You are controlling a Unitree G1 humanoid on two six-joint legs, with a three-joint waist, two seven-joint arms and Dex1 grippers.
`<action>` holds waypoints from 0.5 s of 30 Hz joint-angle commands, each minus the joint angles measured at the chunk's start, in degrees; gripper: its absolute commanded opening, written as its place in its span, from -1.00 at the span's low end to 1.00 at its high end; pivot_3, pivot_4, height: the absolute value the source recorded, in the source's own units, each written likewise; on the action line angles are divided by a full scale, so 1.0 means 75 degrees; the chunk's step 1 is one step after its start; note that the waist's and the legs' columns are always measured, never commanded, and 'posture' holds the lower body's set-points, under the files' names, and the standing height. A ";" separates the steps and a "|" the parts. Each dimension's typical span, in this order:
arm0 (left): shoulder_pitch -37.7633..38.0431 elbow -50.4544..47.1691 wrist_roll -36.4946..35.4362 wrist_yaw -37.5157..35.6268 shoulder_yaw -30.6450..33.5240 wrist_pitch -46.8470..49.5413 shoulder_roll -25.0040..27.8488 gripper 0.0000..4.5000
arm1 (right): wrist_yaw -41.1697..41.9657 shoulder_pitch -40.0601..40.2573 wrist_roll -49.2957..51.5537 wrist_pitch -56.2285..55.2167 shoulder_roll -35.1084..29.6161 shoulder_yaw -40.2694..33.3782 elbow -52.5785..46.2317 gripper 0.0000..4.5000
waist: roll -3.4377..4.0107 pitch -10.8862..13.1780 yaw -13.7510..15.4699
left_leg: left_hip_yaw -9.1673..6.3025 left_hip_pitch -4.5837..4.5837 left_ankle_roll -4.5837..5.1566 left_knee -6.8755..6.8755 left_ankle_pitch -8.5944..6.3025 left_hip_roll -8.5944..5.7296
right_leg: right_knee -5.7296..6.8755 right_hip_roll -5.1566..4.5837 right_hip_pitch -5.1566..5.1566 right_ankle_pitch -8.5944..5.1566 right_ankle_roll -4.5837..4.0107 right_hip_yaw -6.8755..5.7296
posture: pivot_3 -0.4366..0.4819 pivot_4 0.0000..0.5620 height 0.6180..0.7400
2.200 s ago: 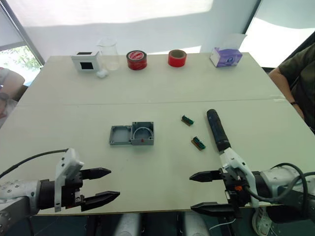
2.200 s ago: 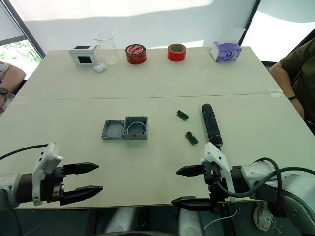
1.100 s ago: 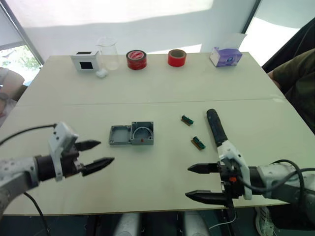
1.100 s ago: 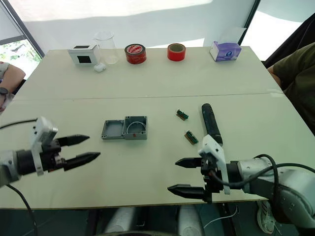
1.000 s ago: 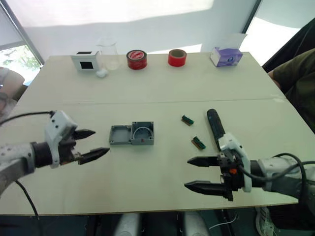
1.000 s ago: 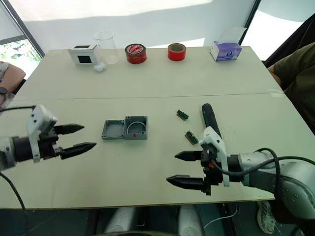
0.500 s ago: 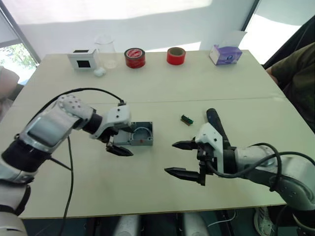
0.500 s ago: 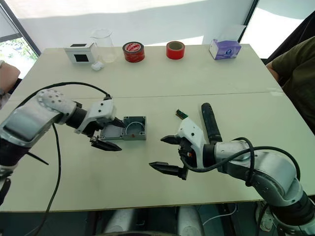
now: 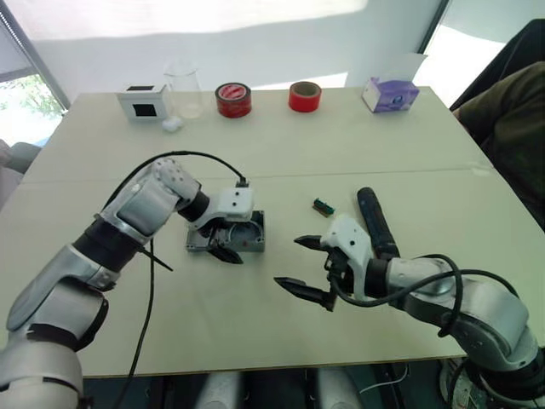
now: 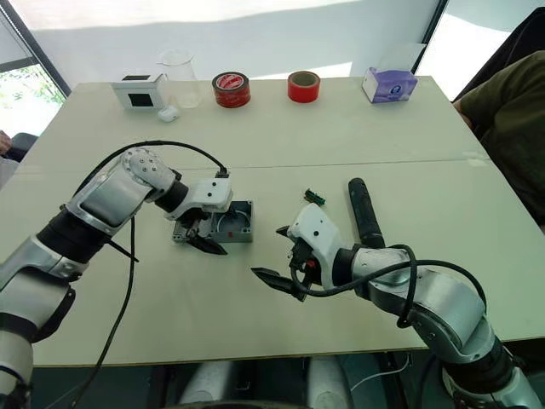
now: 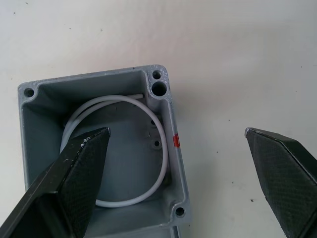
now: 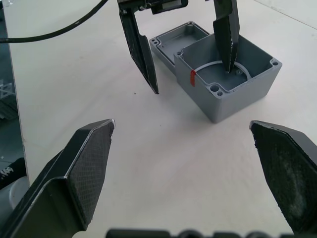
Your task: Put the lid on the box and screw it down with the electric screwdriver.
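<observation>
The grey box (image 9: pixel 254 232) stands open at the table's middle, with a white wire ring inside and a red mark (image 11: pixel 177 141) on its wall. The flat grey lid (image 12: pixel 179 35) lies against its left side, facing up. My left gripper (image 9: pixel 228 244) is open and straddles the box's near wall: one finger (image 12: pixel 228 34) reaches inside, the other finger (image 12: pixel 141 54) hangs outside. Right of the box, my right gripper (image 9: pixel 298 264) hovers open and empty. The black electric screwdriver (image 9: pixel 375 221) lies on the table behind my right gripper.
Along the far edge stand a white box with a black window (image 9: pixel 140 102), a clear beaker (image 9: pixel 183 85), two red tape rolls (image 9: pixel 232 100) and a purple tissue box (image 9: pixel 392 94). A small green connector (image 9: pixel 323 206) lies near the screwdriver. A person (image 9: pixel 511 111) sits at right.
My left gripper has swung in from the near left edge, past the lid, onto the box. My right gripper has moved forward and left toward the box.
</observation>
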 commanded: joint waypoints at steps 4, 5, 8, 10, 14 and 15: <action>-0.0197 0.0053 0.0316 -0.0456 0.0063 -0.0357 -0.0129 0.27 | -0.0355 -0.0165 0.0256 0.0330 0.0225 -0.0331 -0.0415 1.00 | 0.0000 0.0000 0.0007 | 0.0001 0.0000 0.0000 0.0001 0.0000 0.0000 | 0.0001 0.0000 0.0000 0.0000 0.0000 0.0000 | -0.05 -0.47 1.00; -0.0201 0.0083 0.0359 -0.0492 0.0071 -0.0402 -0.0149 0.13 | -0.0392 -0.0168 0.0260 0.0359 0.0246 -0.0339 -0.0423 1.00 | 0.0000 0.0000 0.0010 | 0.0001 0.0000 0.0000 0.0001 0.0000 0.0000 | 0.0002 0.0000 0.0001 0.0000 0.0000 0.0001 | -0.05 -0.47 1.00; -0.0204 0.0205 0.0488 -0.0568 0.0068 -0.0555 -0.0209 -0.36 | -0.0493 -0.0165 0.0254 0.0415 0.0306 -0.0359 -0.0436 1.00 | 0.0000 0.0000 0.0025 | 0.0001 0.0000 0.0000 0.0002 0.0000 -0.0001 | 0.0003 -0.0001 0.0001 0.0000 0.0000 0.0000 | -0.05 -0.47 1.00; -0.0194 0.0260 0.0559 -0.0608 0.0073 -0.0653 -0.0245 -0.59 | -0.0531 -0.0139 0.0256 0.0433 0.0322 -0.0374 -0.0456 1.00 | 0.0000 0.0000 0.0021 | 0.0001 0.0000 0.0000 0.0003 0.0000 -0.0001 | 0.0003 -0.0001 0.0002 0.0001 0.0001 0.0001 | -0.05 -0.47 1.00; -0.0227 0.0450 0.0681 -0.0639 0.0110 -0.0816 -0.0378 -0.98 | -0.0574 -0.0051 0.0266 0.0440 0.0316 -0.0417 -0.0513 1.00 | 0.0003 -0.0003 0.0032 | 0.0000 0.0000 0.0000 0.0003 0.0000 -0.0001 | 0.0004 0.0000 0.0002 0.0001 0.0001 0.0000 | -0.05 -0.47 1.00; -0.0246 0.0524 0.0719 -0.0634 0.0114 -0.0864 -0.0424 -0.98 | -0.0577 -0.0017 0.0271 0.0443 0.0305 -0.0431 -0.0534 1.00 | 0.0003 -0.0003 0.0028 | -0.0001 0.0002 0.0000 0.0004 0.0000 -0.0003 | 0.0004 -0.0001 0.0005 0.0001 0.0001 0.0000 | -0.05 -0.47 1.00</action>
